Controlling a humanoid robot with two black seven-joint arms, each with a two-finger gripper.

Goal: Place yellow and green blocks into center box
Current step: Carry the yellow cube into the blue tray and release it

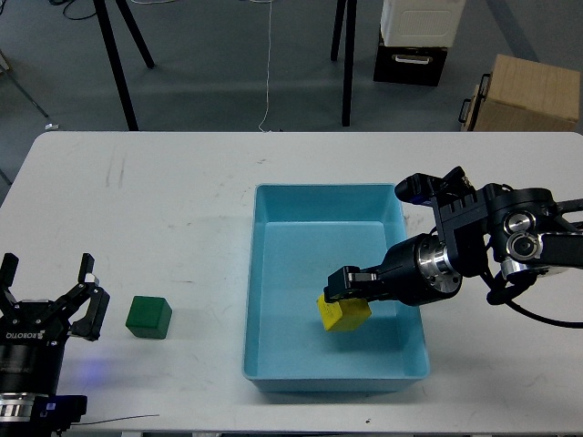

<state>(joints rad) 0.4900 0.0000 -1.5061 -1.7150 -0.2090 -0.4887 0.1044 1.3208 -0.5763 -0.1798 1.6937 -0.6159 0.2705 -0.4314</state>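
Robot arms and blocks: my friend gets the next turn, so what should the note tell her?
Right gripper: over the blue tray, fingers around the yellow block, which is held tilted in the air; not let go yet.
Left gripper: open, empty, near the table's front left edge.
Green block: on the table, between the left gripper and the tray.
Done: yellow carried over the tray.
Left: release yellow, then pick up green and put it in.
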